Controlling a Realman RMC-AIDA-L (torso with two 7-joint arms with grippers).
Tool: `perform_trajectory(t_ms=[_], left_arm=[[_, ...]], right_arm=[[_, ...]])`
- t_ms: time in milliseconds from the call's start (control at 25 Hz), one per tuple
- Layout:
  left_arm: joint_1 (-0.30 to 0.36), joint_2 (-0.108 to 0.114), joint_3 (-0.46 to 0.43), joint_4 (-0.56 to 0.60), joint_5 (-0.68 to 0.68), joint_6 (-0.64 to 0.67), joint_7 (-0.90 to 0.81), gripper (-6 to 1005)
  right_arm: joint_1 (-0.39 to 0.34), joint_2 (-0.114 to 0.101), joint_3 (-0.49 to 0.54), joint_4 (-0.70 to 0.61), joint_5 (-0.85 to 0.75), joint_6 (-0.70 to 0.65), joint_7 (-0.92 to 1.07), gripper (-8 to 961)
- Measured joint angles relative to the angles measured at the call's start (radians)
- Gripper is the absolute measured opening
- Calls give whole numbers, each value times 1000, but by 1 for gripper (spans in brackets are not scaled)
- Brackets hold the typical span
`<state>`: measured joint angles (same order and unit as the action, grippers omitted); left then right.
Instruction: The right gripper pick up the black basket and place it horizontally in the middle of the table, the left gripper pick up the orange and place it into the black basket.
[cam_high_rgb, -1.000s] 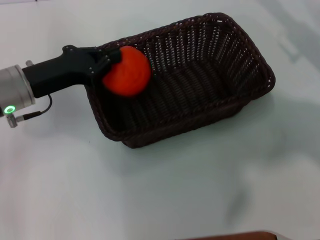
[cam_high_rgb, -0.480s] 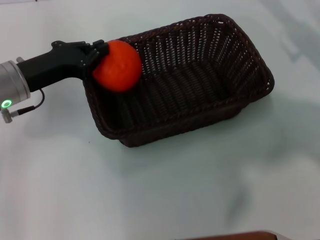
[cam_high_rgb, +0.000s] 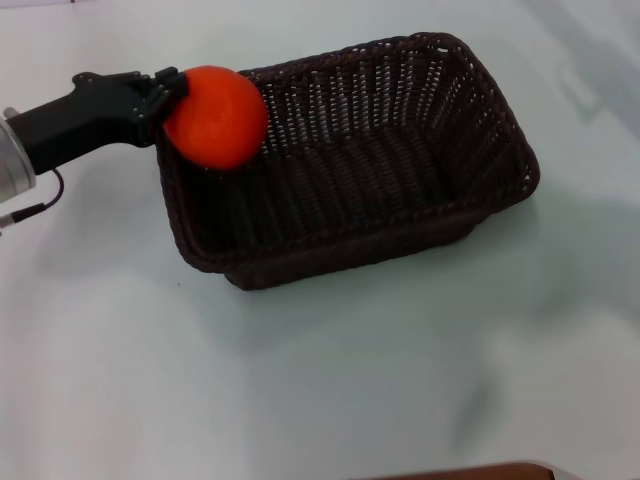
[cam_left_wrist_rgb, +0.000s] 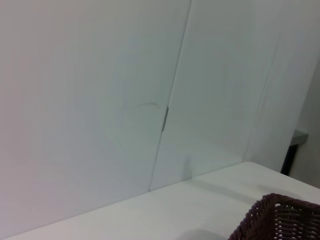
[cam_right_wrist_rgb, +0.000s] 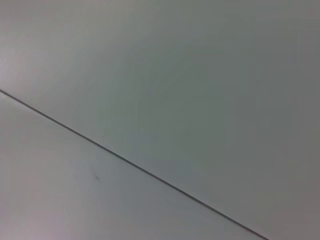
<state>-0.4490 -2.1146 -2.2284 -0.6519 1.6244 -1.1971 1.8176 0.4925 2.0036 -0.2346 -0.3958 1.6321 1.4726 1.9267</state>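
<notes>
My left claw (cam_high_rgb: 165, 95) is clamped on the orange (cam_high_rgb: 214, 116), holding it over the far-left rim of the black basket (cam_high_rgb: 350, 160). The basket sits mid-table (cam_high_rgb: 330, 380), its long axis running left to right, tilted slightly away on the right.

Matte black left pincer (cam_high_rgb: 165, 88) on silver wrist, thin black cable.
</notes>
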Motion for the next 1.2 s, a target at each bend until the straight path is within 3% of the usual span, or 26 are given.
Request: perform_trajectory(t_ms=[600,920,1200], left_arm=[[12,5,-31,-7,-3,-9,4,138],[39,-20,-53,-63,-5,-81,5,189],[64,-46,-265,-58,-82,-294,77,393]], right_arm=[[1,-6,0,0,0,-1,0,703],[4,-8,0,0,0,-8,0,700],[8,-8,0,0,0,-11,-1,699]])
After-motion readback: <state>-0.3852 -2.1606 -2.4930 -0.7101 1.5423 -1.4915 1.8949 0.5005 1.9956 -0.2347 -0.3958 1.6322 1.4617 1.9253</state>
